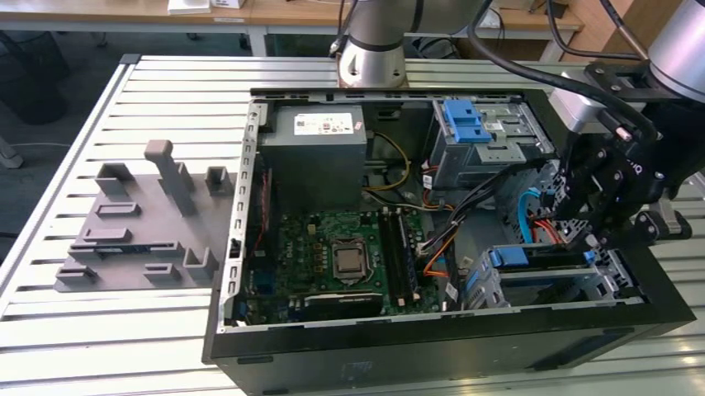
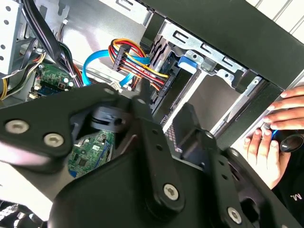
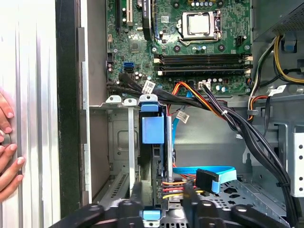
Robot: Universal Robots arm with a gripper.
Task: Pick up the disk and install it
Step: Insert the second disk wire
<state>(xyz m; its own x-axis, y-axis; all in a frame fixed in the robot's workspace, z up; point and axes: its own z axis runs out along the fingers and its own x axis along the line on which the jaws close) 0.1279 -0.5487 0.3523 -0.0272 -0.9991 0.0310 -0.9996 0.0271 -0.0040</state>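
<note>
- Disk (image 3: 153, 142) stands on edge in the grey metal drive cage (image 3: 121, 142) of the open computer case (image 1: 441, 355), blue rails showing, so we judge it largely seated
- Our gripper (image 3: 164, 206) hovers just above its end; black fingers (image 3: 135, 192) straddle it narrowly, but we cannot tell whether they grip
- A hand (image 3: 9, 156) rests on the ribbed metal desk (image 1: 66, 330)

Black computer case (image 1: 441, 346) on a silver ribbed desk (image 1: 111, 330); green motherboard (image 1: 342, 256) inside. The disk (image 3: 154, 128) shows blue rails. At nine o'clock of the case, a grey fixture (image 1: 138, 235). Black pincer (image 1: 589, 219); orange, red, yellow wires (image 3: 199, 97).
</note>
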